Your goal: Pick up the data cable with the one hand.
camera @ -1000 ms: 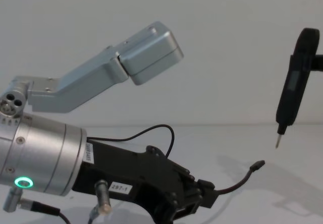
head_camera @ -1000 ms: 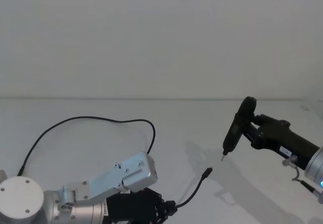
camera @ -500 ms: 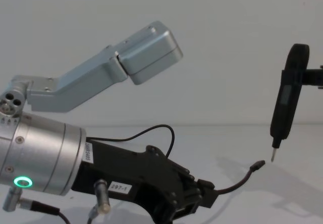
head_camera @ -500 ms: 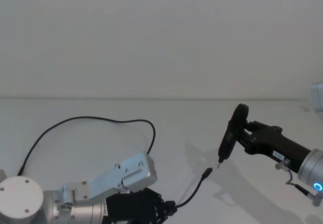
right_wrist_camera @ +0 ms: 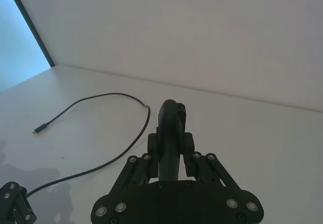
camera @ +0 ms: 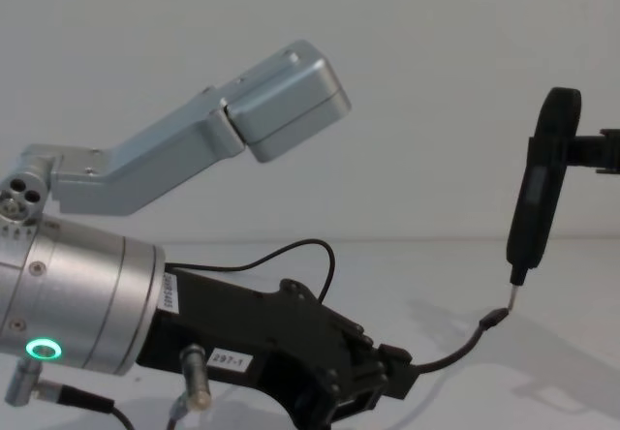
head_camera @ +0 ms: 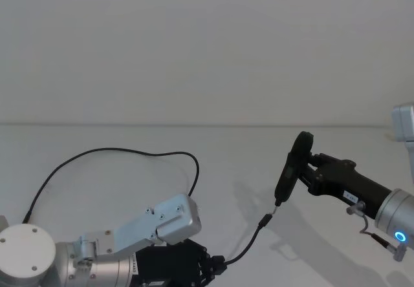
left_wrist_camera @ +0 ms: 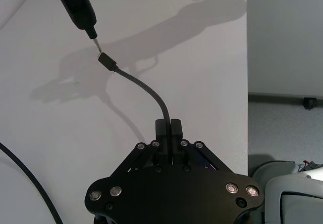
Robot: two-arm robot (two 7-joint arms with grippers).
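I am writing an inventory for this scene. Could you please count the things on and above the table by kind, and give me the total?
Data cable: 1, black, pinched near its plug end by the left hand
Pen-shaped black tool: 1, gripped in the right hand, metal tip close above the plug
Robot hands: 2
Total: 4

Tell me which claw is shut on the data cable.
The left claw, low and near the robot, pinches the data cable; the right claw holds an upright black tool instead.
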